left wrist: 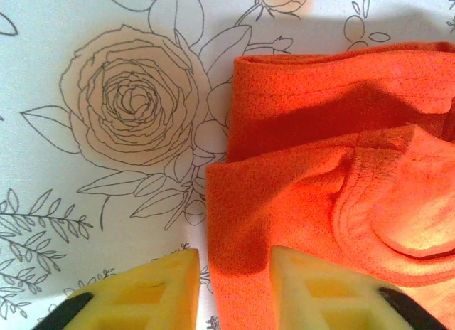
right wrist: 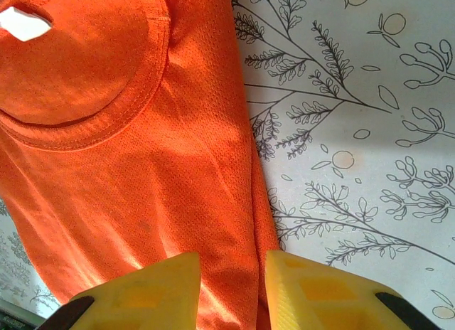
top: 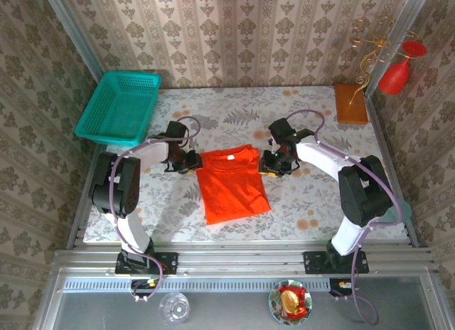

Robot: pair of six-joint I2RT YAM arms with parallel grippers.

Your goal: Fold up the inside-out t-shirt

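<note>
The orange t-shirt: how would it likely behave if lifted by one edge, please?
The t-shirt would probably droop limply, since its thin cloth lies folded and wrinkled. The fine mesh weave suggests it is light. Pushed, it would likely bunch.

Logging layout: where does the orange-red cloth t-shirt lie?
Top view: the orange-red cloth t-shirt lies centrally between the left fingers and right fingers, collar toward the far wall.

t-shirt (right wrist: 142,181): matt mesh-knit cloth | basket (top: 119,108): plastic lattice

No readable text, labels or numbers appear, as far as visible.
</note>
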